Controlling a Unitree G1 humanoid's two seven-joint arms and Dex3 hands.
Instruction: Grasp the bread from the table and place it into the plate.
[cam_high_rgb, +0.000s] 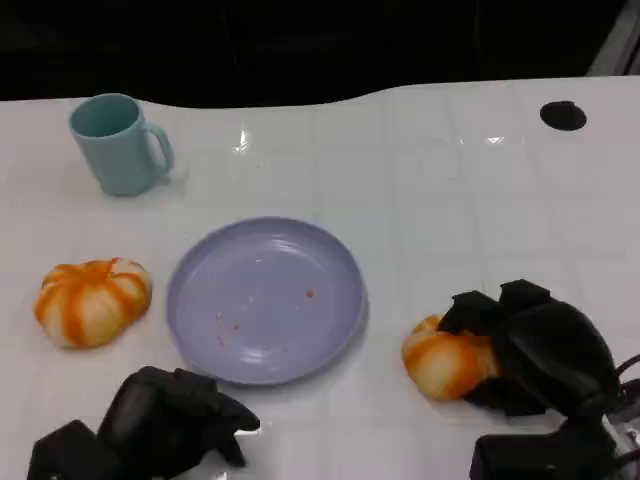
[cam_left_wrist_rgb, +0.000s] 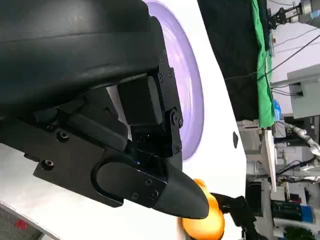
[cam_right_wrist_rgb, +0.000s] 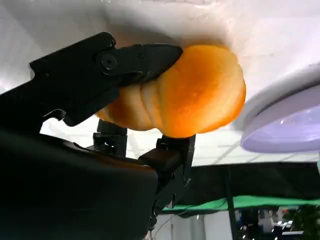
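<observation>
1. The right hand (cam_high_rgb: 535, 350) has its black fingers (cam_right_wrist_rgb: 135, 57) closed around a round orange-and-white bread roll (cam_high_rgb: 447, 358), which sits on the white bench (cam_high_rgb: 450, 200) just right of the round lilac plate (cam_high_rgb: 265, 298).
2. The fingers press the roll from the far and near sides; its left part stays free.
3. Risk, as I judge: the soft roll could be squeezed out of the hold, or strike the plate rim if carried too low.
4. The left hand (cam_high_rgb: 170, 415) rests near the front edge, fingers curled in, holding nothing.
5. A second similar roll (cam_high_rgb: 92, 300) lies left of the plate, and a light blue mug (cam_high_rgb: 118, 143) stands far left.
</observation>
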